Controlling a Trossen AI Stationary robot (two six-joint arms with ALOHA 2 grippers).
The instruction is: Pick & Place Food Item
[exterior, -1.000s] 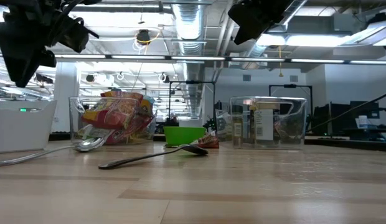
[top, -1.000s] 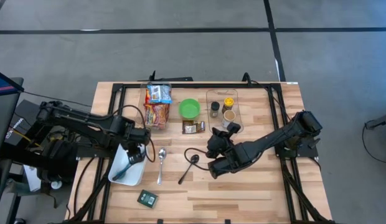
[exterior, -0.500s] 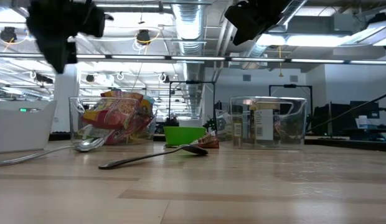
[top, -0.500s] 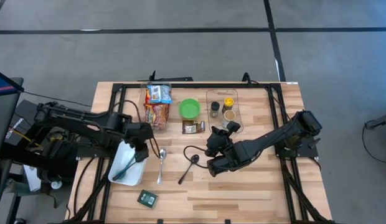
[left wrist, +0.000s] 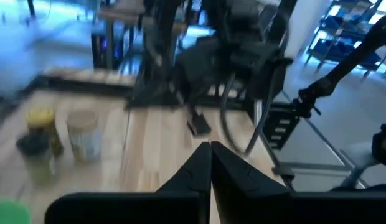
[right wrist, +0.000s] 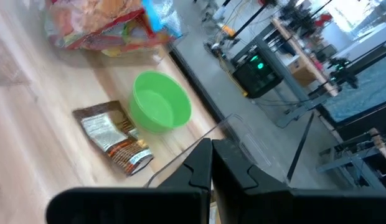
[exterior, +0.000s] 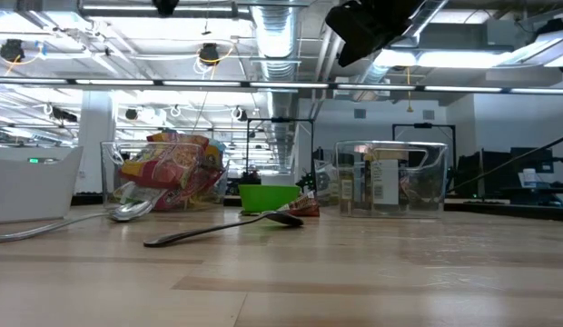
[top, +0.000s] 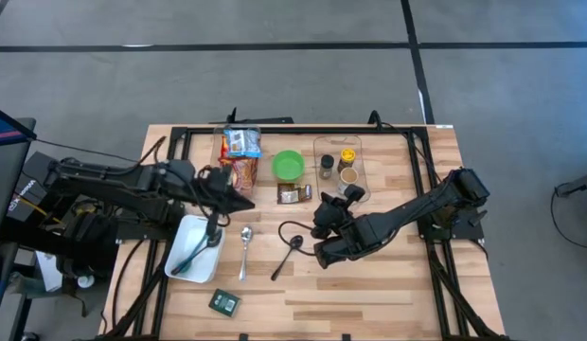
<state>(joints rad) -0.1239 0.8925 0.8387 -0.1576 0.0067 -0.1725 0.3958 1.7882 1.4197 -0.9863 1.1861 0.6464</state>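
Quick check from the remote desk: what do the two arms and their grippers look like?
Both arms are dark, nearly black, jointed links with black cables looping alongside. The left gripper and right gripper each end in two dark, tapering fingers. No markings are legible.

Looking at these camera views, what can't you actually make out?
- Jars in the clear container: labels too small in high view, smeared in left wrist view.
- Green packet: print too small, high view.
- White bin: only a side wall shows in low view.
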